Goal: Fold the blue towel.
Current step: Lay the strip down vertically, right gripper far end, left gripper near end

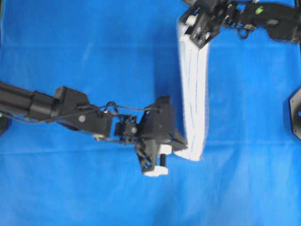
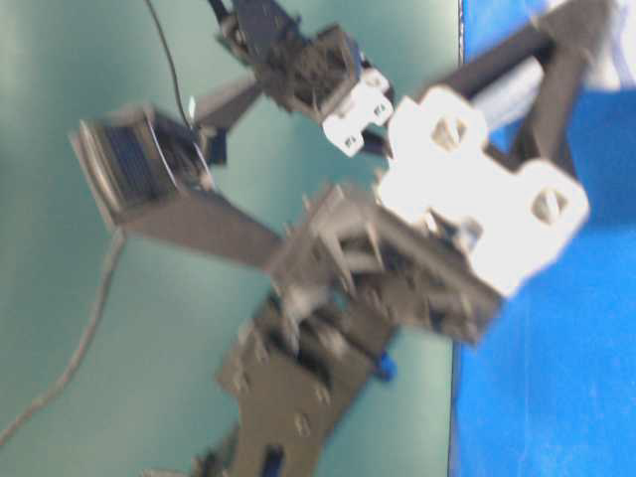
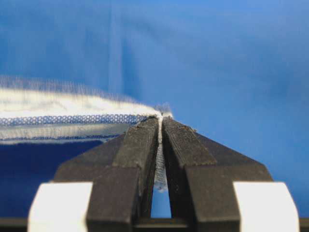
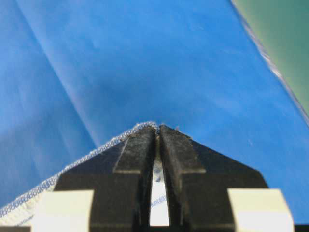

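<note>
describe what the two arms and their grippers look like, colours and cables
Both arms are matte black with thin black cables looped along the links. The left gripper and right gripper have black wedge-shaped fingers and white plastic blocks at the finger bases.

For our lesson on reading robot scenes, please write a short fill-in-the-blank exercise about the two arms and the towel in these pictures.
1. The left gripper has its jaws ____ on the blue towel.
2. The right gripper pinches the towel's ____.
3. Overhead, the towel forms a long narrow ____ stretched between both grippers.
4. Beneath it lies a plain ____ table cloth.

Missing words: shut; edge; strip; blue
</note>
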`<state>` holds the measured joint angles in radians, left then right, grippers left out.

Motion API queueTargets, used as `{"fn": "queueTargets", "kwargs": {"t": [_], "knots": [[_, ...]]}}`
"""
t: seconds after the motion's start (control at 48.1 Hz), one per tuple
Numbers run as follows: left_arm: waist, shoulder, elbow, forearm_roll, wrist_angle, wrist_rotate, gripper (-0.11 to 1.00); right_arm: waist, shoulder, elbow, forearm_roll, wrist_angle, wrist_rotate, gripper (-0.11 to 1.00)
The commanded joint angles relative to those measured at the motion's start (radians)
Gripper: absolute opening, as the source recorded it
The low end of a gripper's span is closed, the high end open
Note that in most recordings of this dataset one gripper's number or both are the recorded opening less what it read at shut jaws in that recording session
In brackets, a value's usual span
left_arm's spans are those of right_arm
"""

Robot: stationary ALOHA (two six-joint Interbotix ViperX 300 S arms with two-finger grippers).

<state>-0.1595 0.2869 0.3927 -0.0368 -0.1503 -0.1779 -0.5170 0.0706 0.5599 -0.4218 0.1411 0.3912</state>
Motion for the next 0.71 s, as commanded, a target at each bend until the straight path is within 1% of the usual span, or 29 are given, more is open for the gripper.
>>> {"fn": "queueTargets", "kwargs": {"t": [0.0,0.104,0.458,0.499,0.603,0.645,0.686], "knots": [[-0.020,-0.054,0.023,-0.002,-0.035,-0.011,0.02,0.006,0.015,-0.063,-0.003,0.003,-0.002,0.06],[-0.021,-0.061,0.046,-0.002,-0.043,-0.025,0.02,0.014,0.031,-0.081,-0.003,0.012,-0.009,0.06],[-0.020,-0.052,0.043,-0.002,-0.043,-0.032,0.03,0.020,0.034,-0.086,-0.003,0.012,-0.017,0.06],[-0.020,-0.052,0.043,-0.002,-0.043,-0.044,0.05,0.020,0.034,-0.086,-0.003,0.012,-0.017,0.07],[-0.023,-0.052,0.041,-0.002,-0.037,-0.094,0.19,0.018,0.034,-0.086,-0.005,0.012,-0.017,0.09],[-0.028,-0.052,0.043,-0.002,-0.031,-0.120,0.26,0.017,0.034,-0.086,-0.005,0.012,-0.017,0.18],[-0.032,-0.054,0.046,-0.002,-0.021,-0.146,0.32,0.018,0.034,-0.086,-0.008,0.012,-0.017,0.29]]}}
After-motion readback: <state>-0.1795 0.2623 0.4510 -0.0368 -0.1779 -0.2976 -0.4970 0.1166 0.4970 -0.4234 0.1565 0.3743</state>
